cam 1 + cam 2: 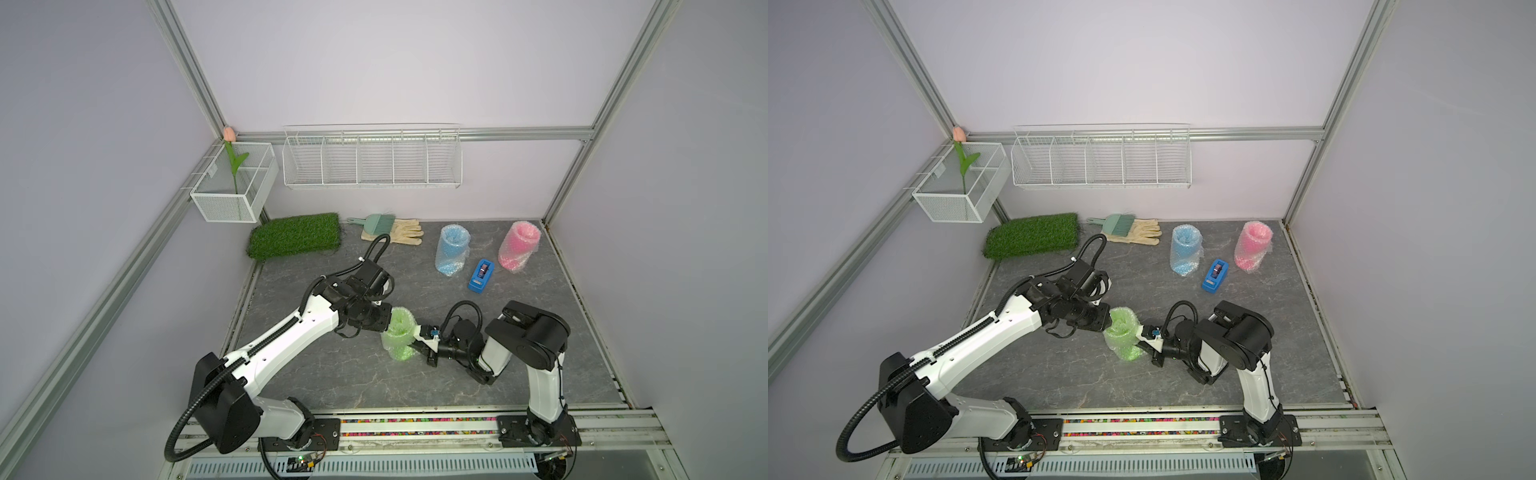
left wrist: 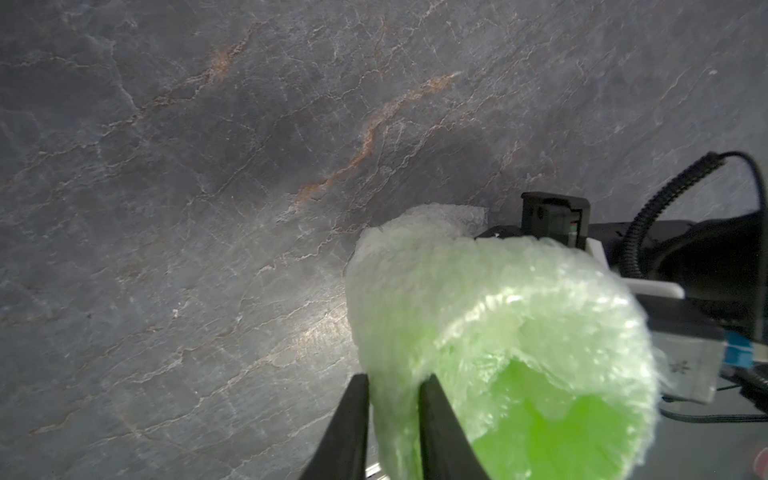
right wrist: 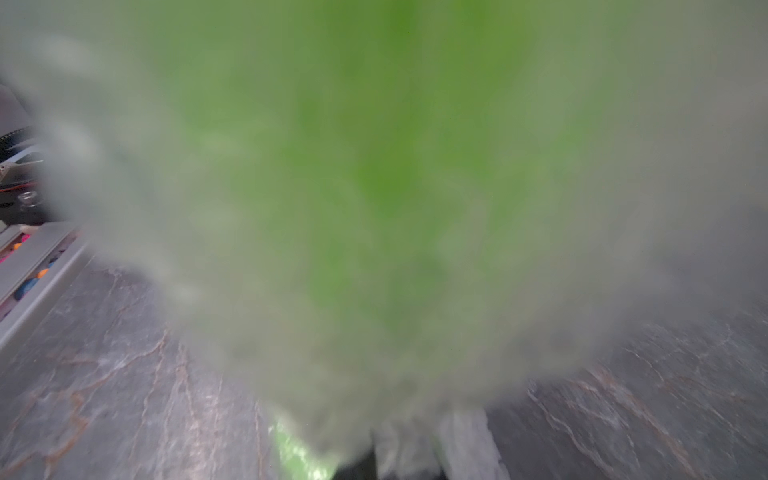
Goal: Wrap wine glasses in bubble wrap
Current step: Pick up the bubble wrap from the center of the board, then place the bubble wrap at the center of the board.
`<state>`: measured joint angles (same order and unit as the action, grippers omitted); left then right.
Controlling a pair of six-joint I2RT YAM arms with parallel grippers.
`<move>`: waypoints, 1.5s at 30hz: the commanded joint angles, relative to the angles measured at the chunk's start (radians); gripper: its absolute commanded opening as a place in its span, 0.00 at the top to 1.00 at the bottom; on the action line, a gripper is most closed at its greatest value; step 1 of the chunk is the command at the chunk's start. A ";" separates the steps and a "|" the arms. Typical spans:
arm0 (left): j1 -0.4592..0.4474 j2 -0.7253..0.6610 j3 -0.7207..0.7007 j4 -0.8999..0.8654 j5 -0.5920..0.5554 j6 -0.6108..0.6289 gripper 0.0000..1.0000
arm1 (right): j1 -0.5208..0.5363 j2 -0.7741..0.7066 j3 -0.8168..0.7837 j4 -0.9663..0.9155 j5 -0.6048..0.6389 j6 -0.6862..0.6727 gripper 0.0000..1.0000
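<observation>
Green goblet [image 2: 552, 419] blurred inside bubble wrap [image 2: 457, 291], left pincer [image 2: 395, 378] pinching its rim, right pincer [image 1: 415, 344] closed, tips hidden

Opaque plastic stemmed goblets: three (lime green goblet [image 1: 400, 322], sky blue goblet [image 1: 455, 239], hot pink goblet [image 1: 524, 232]). Clear bubble wrap sleeves [image 2: 436, 291]: three, one per goblet. Blue tape dispenser [image 1: 481, 276]: one. Green turf mat [image 1: 295, 235]: one. Teal hand brush [image 1: 376, 224]: one. White wire rack [image 1: 372, 183]: one. White mesh basket [image 1: 224, 208]: one. Pink artificial tulip [image 1: 229, 134]: one.
</observation>
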<state>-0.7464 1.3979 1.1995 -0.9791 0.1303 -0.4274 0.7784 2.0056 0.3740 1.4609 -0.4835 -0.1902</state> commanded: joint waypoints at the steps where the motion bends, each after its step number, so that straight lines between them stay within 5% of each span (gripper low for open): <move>1: -0.001 0.042 0.033 -0.045 0.013 0.006 0.84 | -0.011 -0.001 -0.019 -0.028 0.027 0.014 0.93; 8: 0.005 0.096 0.188 -0.159 -0.146 0.039 0.95 | -0.019 -0.145 -0.085 -0.104 0.127 0.011 0.58; 13: 0.047 0.214 0.376 -0.241 -0.246 0.134 0.96 | -0.024 -0.317 -0.102 -0.320 0.140 -0.001 0.56; 18: 0.130 0.385 0.634 -0.308 -0.254 0.239 0.96 | -0.025 -0.536 -0.020 -0.755 0.194 0.013 0.56; 30: 0.248 0.936 1.441 -0.544 -0.230 0.421 0.96 | -0.030 -0.841 0.143 -1.346 0.407 0.143 0.52; 45: 0.301 1.035 1.437 -0.427 -0.088 0.456 0.81 | -0.046 -1.066 0.259 -1.687 0.598 0.118 0.47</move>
<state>-0.4465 2.3863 2.6083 -1.3849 0.0154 0.0090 0.7391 0.9577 0.6098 -0.1501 0.0746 -0.0677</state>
